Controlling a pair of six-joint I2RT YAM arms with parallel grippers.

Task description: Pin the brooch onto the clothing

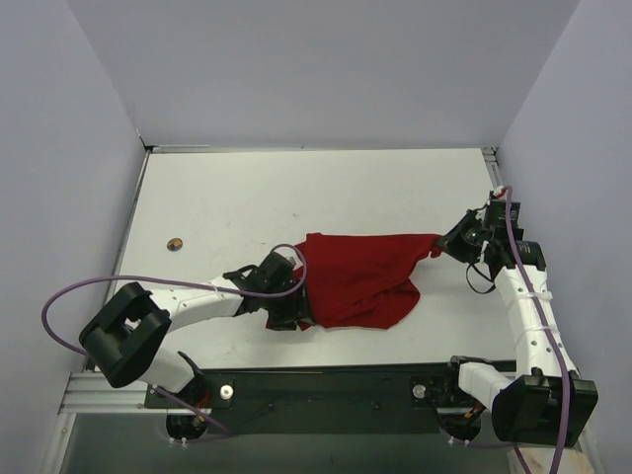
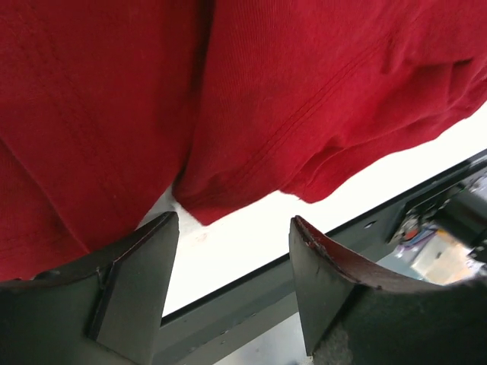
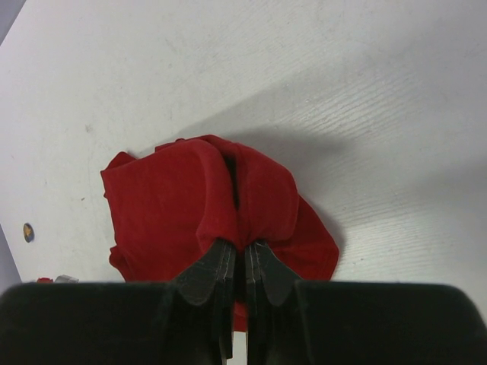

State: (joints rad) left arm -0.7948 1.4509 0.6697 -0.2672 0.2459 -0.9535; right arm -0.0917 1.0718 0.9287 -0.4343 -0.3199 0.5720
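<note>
Bench (image 1: 296, 188): white, carrying the items below.

Shirt (image 1: 360, 276): dark red, crumpled and folded over on itself at mid-bench, not yet flat enough for pinning.

Right claw (image 3: 242, 251): closed on a bunched fold at the shirt's right corner.

Left claw (image 2: 232, 224): jaws apart at the shirt's near-left hem, nothing between them, the hem's edge just ahead of the tips.

Brooch (image 1: 175, 243): lying loose on the bench, well to the left of the shirt, untouched.

Likely step: spreading the shirt. To do it well:
- Slide the left claw forward onto a single layer of hem.
- Close only after getting cloth fully between the jaws.
- Draw leftward, away from the right claw's hold, low over the bench, to pull the folds out rather than drag the whole heap.
- Hold the right corner firm meanwhile.
- Avoid pinching two layers together.
- Leave a smooth patch facing up for the brooch.

Containers: none in view.
</note>
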